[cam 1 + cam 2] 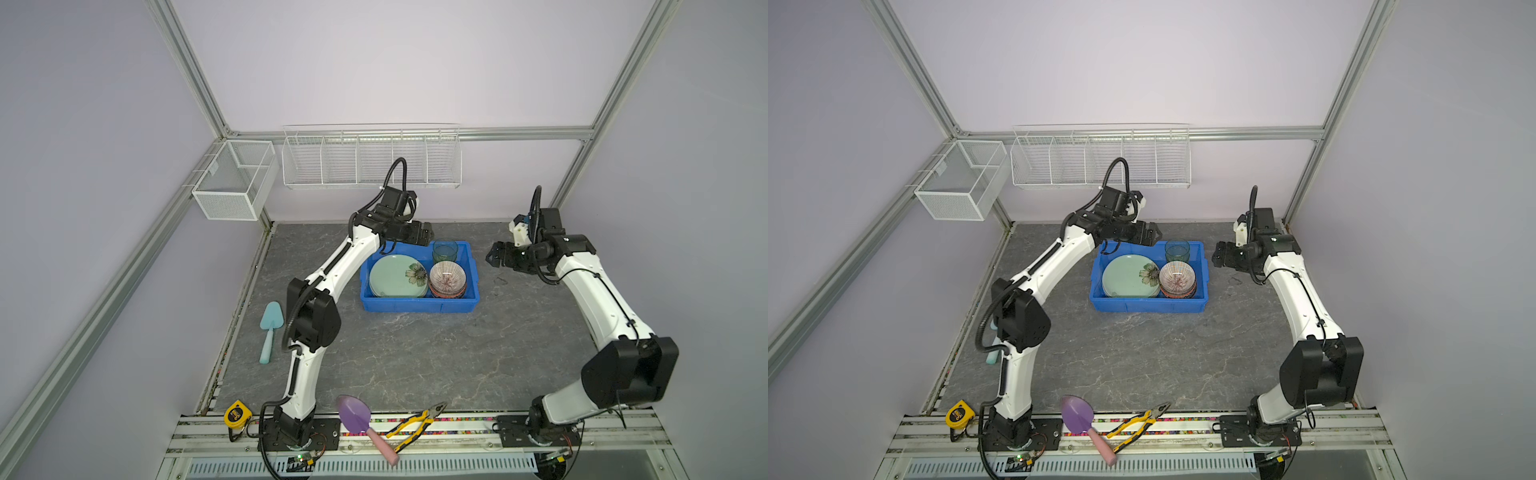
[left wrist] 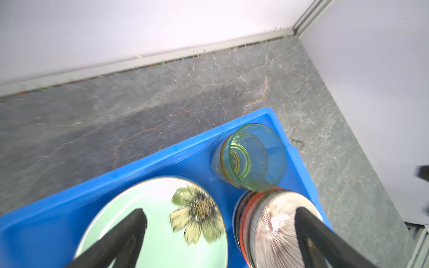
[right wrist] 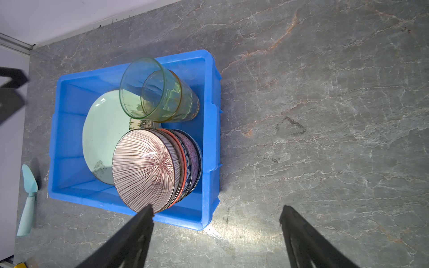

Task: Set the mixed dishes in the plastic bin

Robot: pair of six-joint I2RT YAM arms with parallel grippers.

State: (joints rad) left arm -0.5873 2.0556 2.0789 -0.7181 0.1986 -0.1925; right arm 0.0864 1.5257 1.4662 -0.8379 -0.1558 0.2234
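Observation:
The plastic bin (image 1: 419,305) (image 1: 1148,305) (image 2: 162,160) (image 3: 210,139) sits mid-table. Inside it lie a pale green flower plate (image 1: 392,276) (image 2: 157,215) (image 3: 102,130) and a stack of bowls with a pink-striped one on top (image 1: 446,278) (image 2: 274,227) (image 3: 144,169). Nested green and amber tumblers (image 1: 445,250) (image 2: 253,155) (image 3: 157,92) stand in its far right corner. My left gripper (image 1: 428,235) (image 1: 1154,235) (image 2: 219,210) hovers open over the bin's far edge, holding nothing. My right gripper (image 1: 490,255) (image 1: 1217,253) (image 3: 217,207) hangs open and empty just right of the bin.
A teal trowel (image 1: 269,330) (image 3: 29,199) lies left of the bin. A purple trowel (image 1: 357,417), yellow-handled pliers (image 1: 415,424) and a yellow tape measure (image 1: 237,413) lie along the front rail. White wire baskets (image 1: 370,160) (image 1: 235,178) hang on the walls.

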